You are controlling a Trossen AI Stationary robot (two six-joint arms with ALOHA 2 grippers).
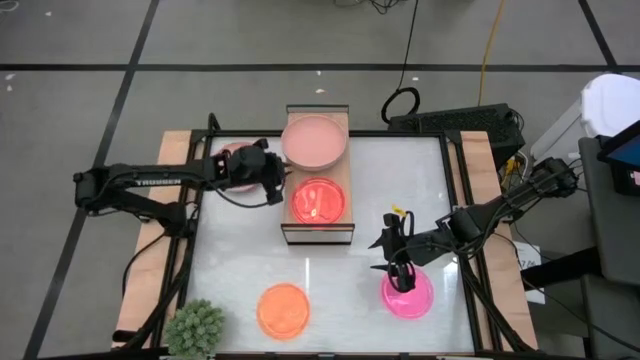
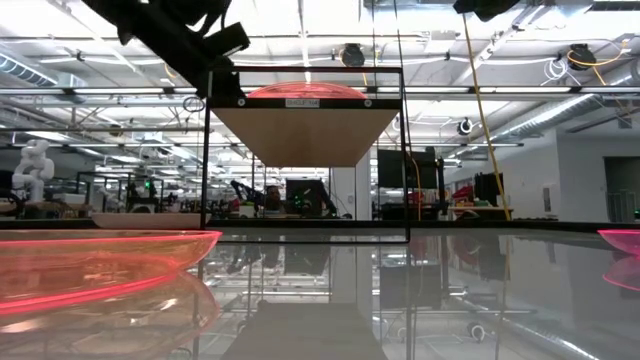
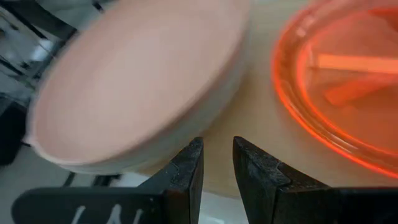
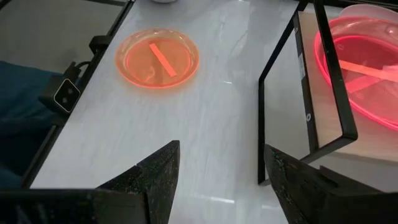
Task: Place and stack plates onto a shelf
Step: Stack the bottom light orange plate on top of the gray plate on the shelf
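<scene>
Left tool (image 1: 272,180), fingers slightly apart and empty, is hovering beside the shelf (image 1: 318,232); right tool (image 1: 400,272), partly open, is hanging over the hot pink plate (image 1: 408,297) for pickup.

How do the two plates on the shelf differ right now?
The dusty pink plate is larger, opaque and sits at the shelf's far end; the red-orange plate is smaller, translucent and glossy, and lies inside the board's edges at the near end. The left gripper sits beside both, holding neither. Both are round, upright and unstacked.
</scene>
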